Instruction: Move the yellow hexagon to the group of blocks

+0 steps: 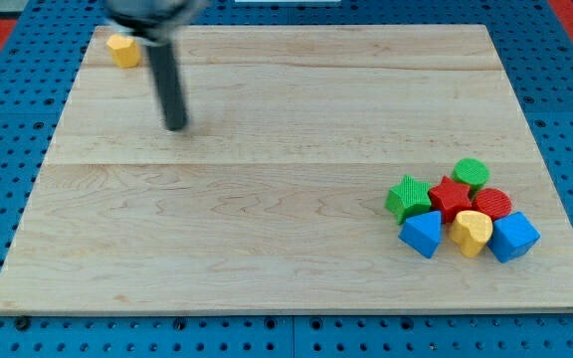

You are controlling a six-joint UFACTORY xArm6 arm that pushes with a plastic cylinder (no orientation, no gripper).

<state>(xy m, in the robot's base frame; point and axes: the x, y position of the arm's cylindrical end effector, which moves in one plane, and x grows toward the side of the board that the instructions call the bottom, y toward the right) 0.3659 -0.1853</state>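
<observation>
Tip (175,126) sits below-right of yellow hexagon (122,50).

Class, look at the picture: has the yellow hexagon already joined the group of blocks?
No: the yellow hexagon sits alone at the view's top left, far from the group at the lower right.

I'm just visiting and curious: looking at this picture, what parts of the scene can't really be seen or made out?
- The arm above the rod: cut off by the view's top edge and blurred; only down to my tip shows.
- Red block in the group: at most its lower edge hidden behind the yellow block and blue block.
- Green block: its lower part sits behind the red star-like block.
</observation>
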